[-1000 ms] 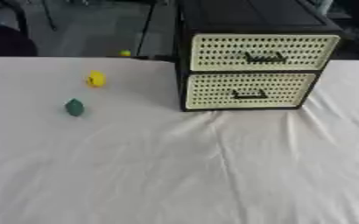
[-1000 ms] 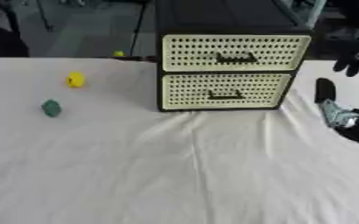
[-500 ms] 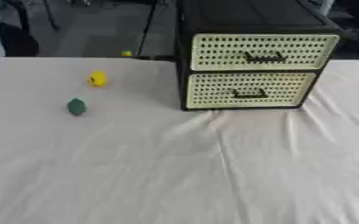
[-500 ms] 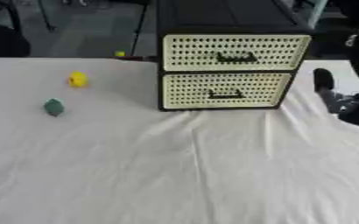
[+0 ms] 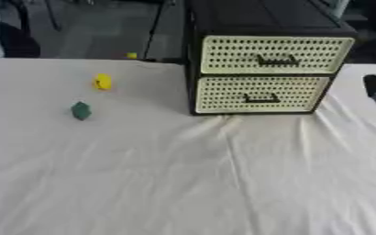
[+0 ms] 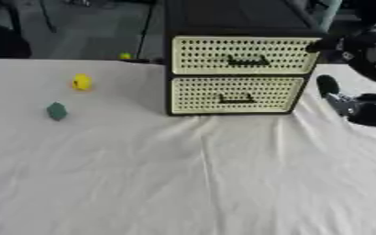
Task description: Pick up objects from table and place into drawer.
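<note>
Right hand point(image 6: 360, 43) moved nearer drawer unit point(image 6: 238, 69), no readable writing

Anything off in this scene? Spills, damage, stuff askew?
Nothing stands out. Both drawers of the drawer unit are shut and sit square. The yellow object and green object lie apart on the white tablecloth, which is only creased.

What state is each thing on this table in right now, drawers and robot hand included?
Upper drawer: closed.
Lower drawer: closed.
Yellow object: lying on the white cloth, not picked up.
Green object: lying on the cloth, nearer the camera than the yellow one, untouched.
Right hand: raised beside the drawer unit's right side, holding nothing; finger pose unclear.
Left hand: out of view.
</note>
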